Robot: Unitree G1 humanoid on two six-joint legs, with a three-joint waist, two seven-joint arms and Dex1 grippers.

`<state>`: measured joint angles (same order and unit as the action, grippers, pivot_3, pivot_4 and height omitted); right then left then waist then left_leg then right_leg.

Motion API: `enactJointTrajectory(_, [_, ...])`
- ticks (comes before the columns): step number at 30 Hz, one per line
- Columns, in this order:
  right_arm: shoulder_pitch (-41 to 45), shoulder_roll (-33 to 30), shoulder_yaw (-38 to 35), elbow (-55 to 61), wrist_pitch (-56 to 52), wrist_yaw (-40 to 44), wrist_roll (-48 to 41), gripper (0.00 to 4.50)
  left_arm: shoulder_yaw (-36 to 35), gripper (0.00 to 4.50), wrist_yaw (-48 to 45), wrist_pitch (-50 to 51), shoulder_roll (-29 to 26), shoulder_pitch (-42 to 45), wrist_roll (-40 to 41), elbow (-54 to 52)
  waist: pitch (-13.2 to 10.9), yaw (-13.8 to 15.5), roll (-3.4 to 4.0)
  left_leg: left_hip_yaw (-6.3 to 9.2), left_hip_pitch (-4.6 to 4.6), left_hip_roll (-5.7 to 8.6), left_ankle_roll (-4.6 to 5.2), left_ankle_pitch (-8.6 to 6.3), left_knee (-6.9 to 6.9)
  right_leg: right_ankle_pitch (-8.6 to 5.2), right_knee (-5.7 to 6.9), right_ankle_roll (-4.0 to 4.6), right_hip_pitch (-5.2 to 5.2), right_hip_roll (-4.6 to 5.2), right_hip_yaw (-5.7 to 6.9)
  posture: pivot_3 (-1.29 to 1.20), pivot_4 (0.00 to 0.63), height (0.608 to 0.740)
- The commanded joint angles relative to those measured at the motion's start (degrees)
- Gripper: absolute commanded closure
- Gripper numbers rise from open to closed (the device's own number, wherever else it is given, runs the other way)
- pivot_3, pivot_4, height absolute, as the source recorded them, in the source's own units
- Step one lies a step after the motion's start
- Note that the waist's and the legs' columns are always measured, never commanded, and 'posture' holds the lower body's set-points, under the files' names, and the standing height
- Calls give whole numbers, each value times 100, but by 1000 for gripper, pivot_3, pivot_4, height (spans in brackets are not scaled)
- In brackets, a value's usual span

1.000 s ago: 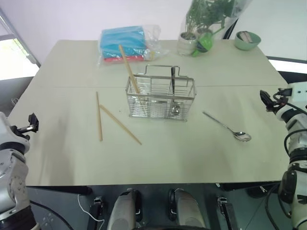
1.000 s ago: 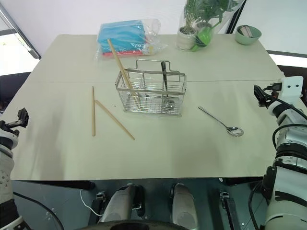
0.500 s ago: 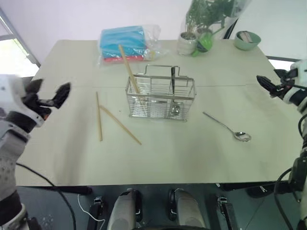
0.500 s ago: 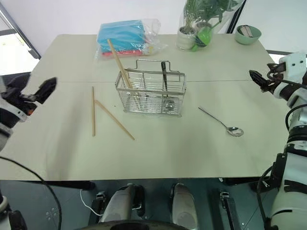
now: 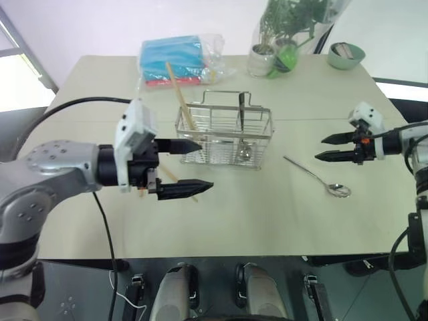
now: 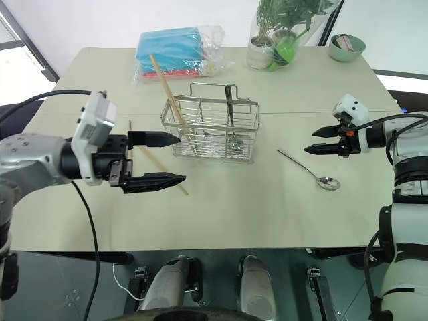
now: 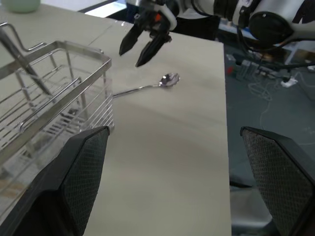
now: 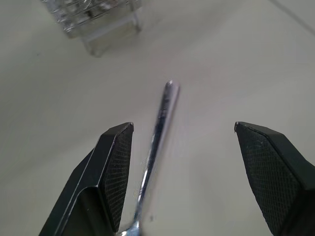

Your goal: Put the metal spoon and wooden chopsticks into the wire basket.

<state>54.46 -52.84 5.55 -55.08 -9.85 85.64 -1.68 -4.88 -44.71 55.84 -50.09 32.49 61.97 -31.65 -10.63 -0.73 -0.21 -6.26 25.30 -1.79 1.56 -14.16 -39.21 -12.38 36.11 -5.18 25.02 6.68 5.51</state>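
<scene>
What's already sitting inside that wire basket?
In the wire basket, one wooden chopstick leans out of its left side, and a dark-handled utensil stands to the right. Something shiny lies at the bottom beneath that handle; the wires hide what it is.

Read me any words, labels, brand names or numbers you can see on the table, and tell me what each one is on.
None can be read.
The blue packet in a clear bag: no legible print.
The wire basket, the metal spoon, the wooden chopsticks: unmarked.
The plant pot and green bowl: no lettering shows.
</scene>
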Motion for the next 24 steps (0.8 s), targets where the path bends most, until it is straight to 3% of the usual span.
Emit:
enactJointTrajectory(1, [-184, 7, -14, 96, -90, 18, 25, 1106, 173, 32, -208, -155, 38, 158, -208, 22, 0, -1, 0, -1, 0, 0, -1, 0, 0, 0, 1, 0, 1, 0, 0, 0, 150, 715])
enactJointTrajectory(14, [-742, 401, 78, 455, -540, -621, 182, 1106, 170, 32, -595, -162, -15, 347, -454, 134, 0, -2, 0, 2, -1, -2, -9, 6, -1, 0, 3, -1, 0, -4, -1, 0, 150, 715])
enactJointTrajectory(17, [-924, 465, 63, 521, -531, -751, 183, 1927, 157, 0, -590, -147, 2, 412, -469, 153, 2, 3, -3, 5, -4, -2, -9, 6, -2, 0, 2, -1, -7, -3, 0, 0, 150, 715])
enactJointTrajectory(22, [-1028, 493, 13, 558, -564, -855, 160, 4435, 127, 0, -632, -136, -13, 483, -505, 210, 2, 1, -3, 7, -12, -1, -8, 6, -2, -1, 2, -1, -15, -4, 0, 0, 150, 715])
enactJointTrajectory(24, [-1069, 483, -3, 556, -536, -863, 164, 4435, 105, 0, -631, -137, -9, 525, -526, 259, 2, 5, -3, 8, -13, -1, -8, 6, -2, -1, 1, -1, -17, -4, 0, 0, 150, 715])
